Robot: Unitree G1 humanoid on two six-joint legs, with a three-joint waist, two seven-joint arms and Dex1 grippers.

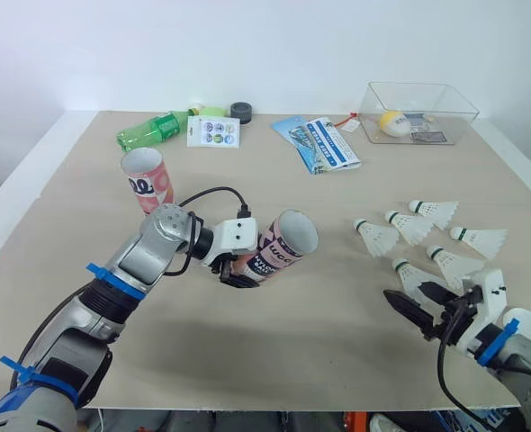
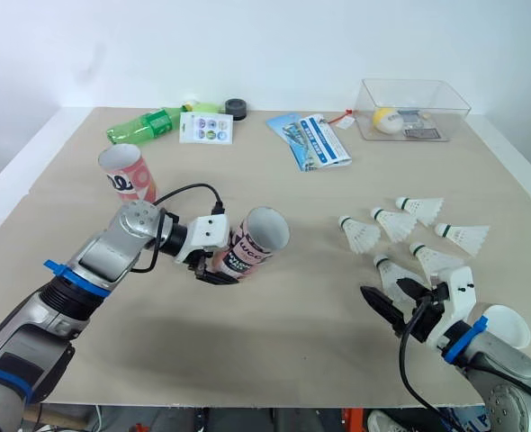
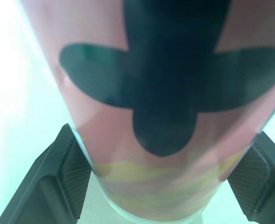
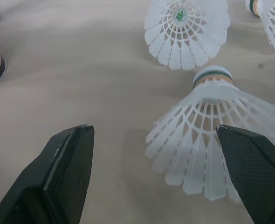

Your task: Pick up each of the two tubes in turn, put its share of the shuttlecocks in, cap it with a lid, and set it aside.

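My left gripper [image 1: 239, 274] is shut on a pink tube [image 1: 281, 245], which is held tilted just above the table with its open mouth facing right. In the left wrist view the tube [image 3: 151, 93] sits between both pads [image 3: 74, 170]. A second pink tube [image 1: 146, 180] stands upright at the left. Several white shuttlecocks [image 1: 411, 226] lie at the right. My right gripper [image 1: 425, 302] is open low over the table, at the nearest shuttlecock [image 4: 212, 135], which lies between its fingers close to one pad. A white lid [image 1: 528, 326] lies beside the right wrist.
Along the far edge lie a green bottle [image 1: 153, 129], a sticker card [image 1: 213, 131], a black round cap [image 1: 241, 110], a blue leaflet [image 1: 318, 144] and a clear box [image 1: 445, 94] holding a yellow ball. The table edge runs under the right arm.
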